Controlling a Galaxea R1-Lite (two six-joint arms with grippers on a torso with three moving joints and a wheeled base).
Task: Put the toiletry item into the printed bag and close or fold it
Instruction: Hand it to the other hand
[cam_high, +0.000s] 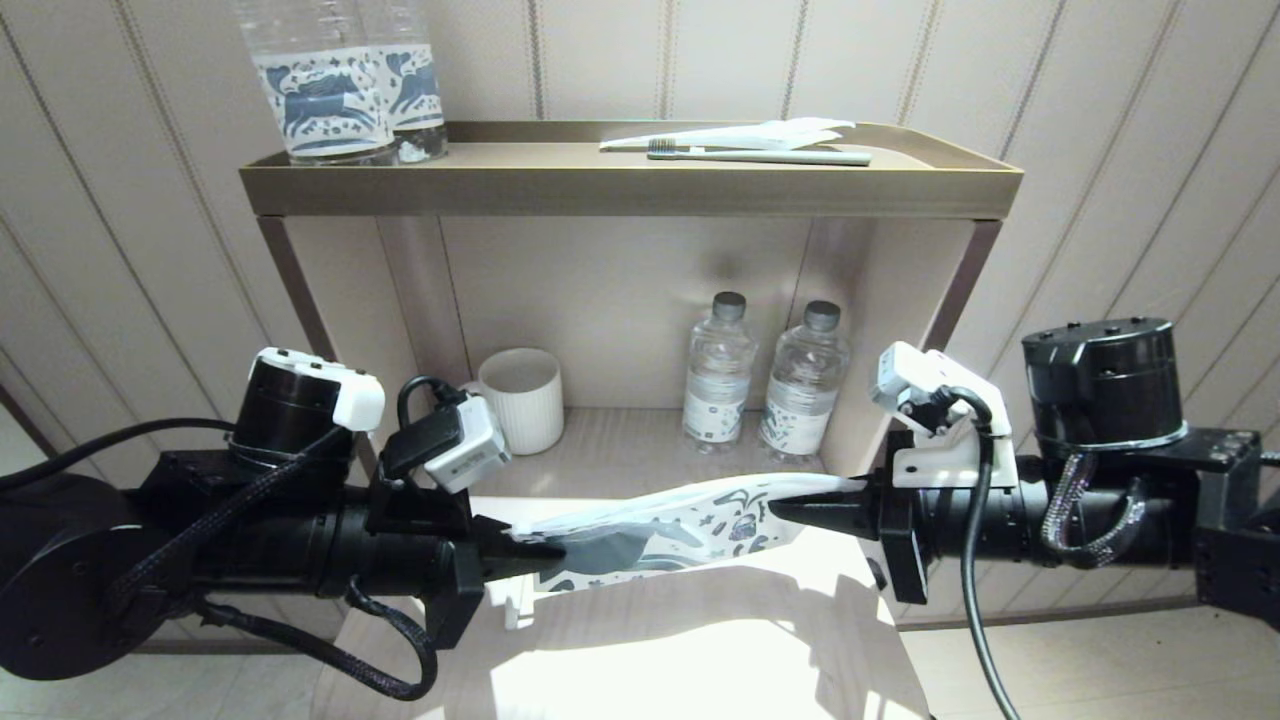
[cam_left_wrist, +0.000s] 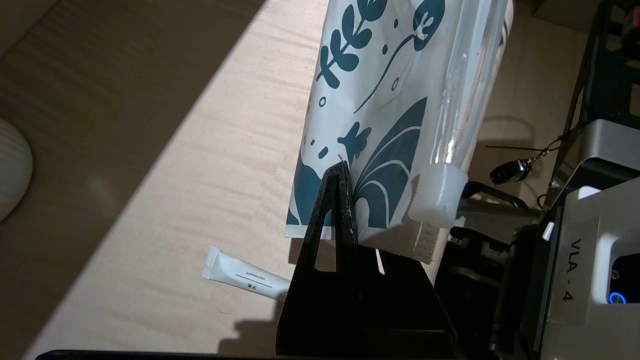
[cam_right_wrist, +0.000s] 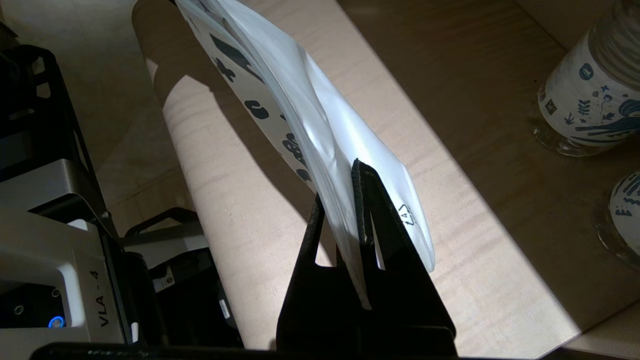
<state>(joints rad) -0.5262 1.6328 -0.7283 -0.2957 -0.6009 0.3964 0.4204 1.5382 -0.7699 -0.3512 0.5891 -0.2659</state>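
Above the bench (cam_high: 700, 640), left pincer (cam_high: 548, 548) and right pincer (cam_high: 790, 508) each clench an end of the printed bag (cam_high: 660, 535), stretching it taut, likely to ready it for filling.

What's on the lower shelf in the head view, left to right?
White ribbed cup → first clear bottle → second clear bottle. In front of them: left gripper → printed bag → right gripper.
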